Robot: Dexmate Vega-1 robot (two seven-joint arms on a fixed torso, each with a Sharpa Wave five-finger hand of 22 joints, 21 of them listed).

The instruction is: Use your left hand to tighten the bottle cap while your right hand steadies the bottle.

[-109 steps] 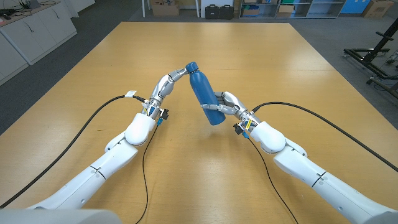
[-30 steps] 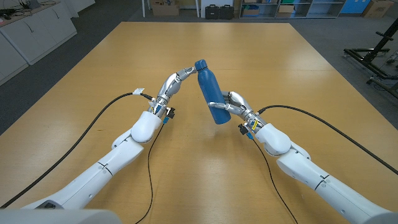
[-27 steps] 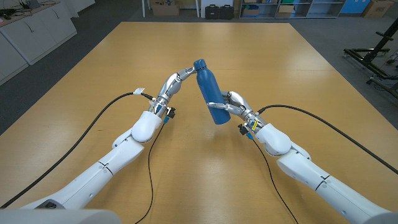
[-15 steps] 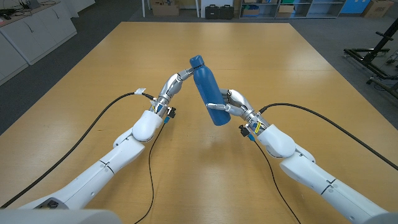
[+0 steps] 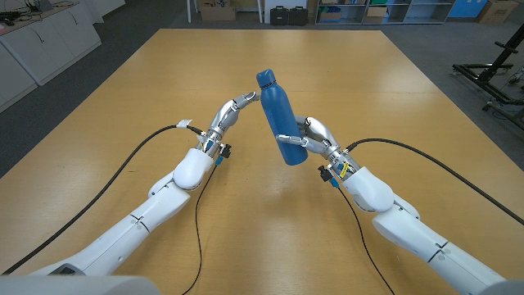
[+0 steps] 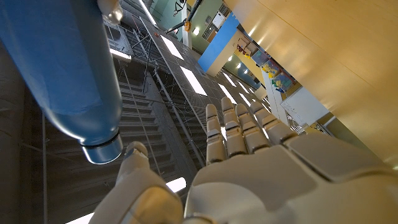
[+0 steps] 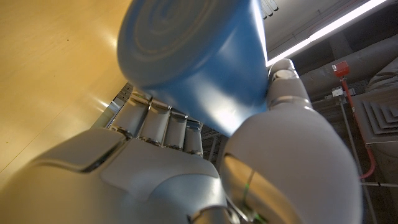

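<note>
A blue metal bottle (image 5: 276, 115) is held tilted over the middle of the table, its blue cap (image 5: 265, 79) at the top leaning away and to the left. My right hand (image 5: 315, 135) grips its lower body from the right, fingers wrapped around the bottle (image 7: 193, 56) near its base. My left hand (image 5: 237, 106) reaches in from the left, just below the cap, with its fingers straight. In the left wrist view the left hand (image 6: 267, 180) holds nothing, and its thumb tip lies just beside the cap (image 6: 102, 149).
Black cables (image 5: 131, 152) trail from both wrists across the wooden table (image 5: 164, 74). Cabinets (image 5: 33, 41) stand off the far left; boxes and cases (image 5: 286, 12) line the back wall. A black stand (image 5: 499, 74) sits on the floor at the right.
My right hand has swung the bottle a little to the right and more upright, so the cap sits higher. The left hand's fingertips followed and stay by the neck.
</note>
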